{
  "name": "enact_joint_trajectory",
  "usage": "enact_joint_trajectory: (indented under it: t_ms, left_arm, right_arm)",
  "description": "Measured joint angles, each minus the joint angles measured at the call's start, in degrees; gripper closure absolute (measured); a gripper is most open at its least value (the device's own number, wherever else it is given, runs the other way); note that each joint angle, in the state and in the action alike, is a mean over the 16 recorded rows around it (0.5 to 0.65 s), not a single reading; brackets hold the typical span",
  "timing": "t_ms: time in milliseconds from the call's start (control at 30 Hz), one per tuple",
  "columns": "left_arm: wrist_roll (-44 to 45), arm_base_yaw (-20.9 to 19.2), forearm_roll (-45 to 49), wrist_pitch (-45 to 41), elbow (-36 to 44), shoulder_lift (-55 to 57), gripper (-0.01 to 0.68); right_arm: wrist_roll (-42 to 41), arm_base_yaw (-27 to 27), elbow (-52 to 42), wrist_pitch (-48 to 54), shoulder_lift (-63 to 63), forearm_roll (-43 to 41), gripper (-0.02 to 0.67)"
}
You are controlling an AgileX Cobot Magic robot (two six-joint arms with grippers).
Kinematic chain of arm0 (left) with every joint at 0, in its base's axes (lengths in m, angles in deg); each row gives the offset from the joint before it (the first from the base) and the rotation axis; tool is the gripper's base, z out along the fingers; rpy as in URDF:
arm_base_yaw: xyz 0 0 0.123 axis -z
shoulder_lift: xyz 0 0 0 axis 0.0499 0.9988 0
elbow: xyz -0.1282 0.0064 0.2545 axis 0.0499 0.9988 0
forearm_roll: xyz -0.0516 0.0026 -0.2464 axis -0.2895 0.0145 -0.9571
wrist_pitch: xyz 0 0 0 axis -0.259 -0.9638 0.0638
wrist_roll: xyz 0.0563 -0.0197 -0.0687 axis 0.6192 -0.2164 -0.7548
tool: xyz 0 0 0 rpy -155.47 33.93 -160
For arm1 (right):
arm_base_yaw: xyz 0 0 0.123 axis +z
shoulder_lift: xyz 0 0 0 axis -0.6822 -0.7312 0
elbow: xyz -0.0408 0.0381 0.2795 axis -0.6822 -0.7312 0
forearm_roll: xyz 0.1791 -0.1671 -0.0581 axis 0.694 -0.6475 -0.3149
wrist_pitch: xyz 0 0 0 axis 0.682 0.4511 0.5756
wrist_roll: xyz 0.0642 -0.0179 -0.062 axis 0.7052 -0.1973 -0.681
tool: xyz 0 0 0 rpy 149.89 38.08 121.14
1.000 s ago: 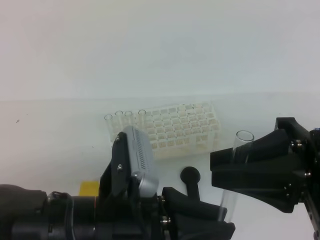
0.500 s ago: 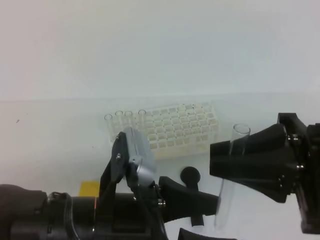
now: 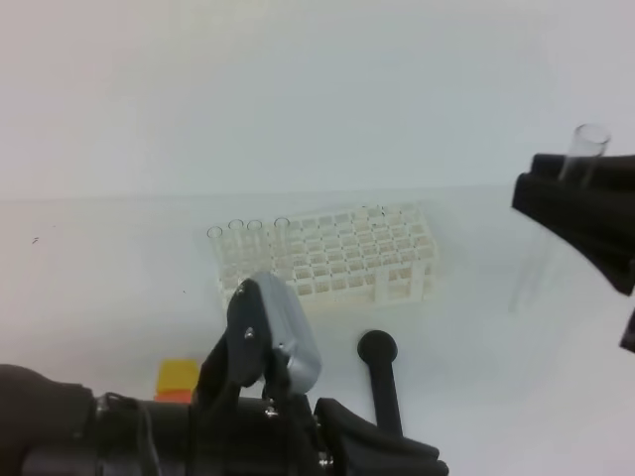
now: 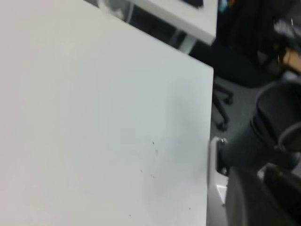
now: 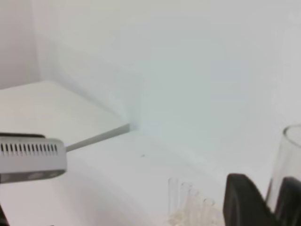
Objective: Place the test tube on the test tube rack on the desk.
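Note:
My right gripper [image 3: 544,194] is raised at the right edge and shut on the test tube [image 3: 580,159], a clear glass tube that tilts with its open rim up and its lower end hanging above the desk [image 3: 99,268]. The right wrist view shows the tube [image 5: 284,160] between the dark fingers [image 5: 242,202]. The white test tube rack [image 3: 342,260] stands at mid-desk, to the left of and below the held tube. My left gripper [image 3: 397,458] is low at the front edge, apart from the tube, with nothing in it.
Several clear tubes [image 3: 248,238] stand in the rack's left end, also seen in the right wrist view [image 5: 188,200]. A black round-headed stick [image 3: 381,372] lies in front of the rack. A yellow and orange cube [image 3: 177,377] sits at front left. The left arm's camera housing [image 3: 283,332] rises before the rack.
My right gripper has lifted the test tube up and to the right, away from the left gripper. The left arm has dropped lower and let go of the tube's lower end.

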Motion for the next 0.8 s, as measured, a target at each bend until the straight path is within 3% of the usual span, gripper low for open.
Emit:
enact_joint_trajectory:
  t_ms: [167, 533, 800]
  left_arm:
    - [-3.07, 0.00, 3.24, 3.62, 0.00, -3.85, 0.671]
    - [-13.71, 0.00, 8.41, 14.24, 0.00, -19.29, 0.673]
    - [-31.15, 0.00, 23.44, 15.00, 0.00, -28.84, 0.673]
  right_arm:
    - [0.89, 0.00, -0.03, -3.55, 3.97, -2.61, 0.529]
    - [7.99, 0.00, -0.16, -3.88, 8.16, -13.89, 0.529]
    - [12.30, 0.00, -0.23, -3.56, 8.43, -19.25, 0.529]
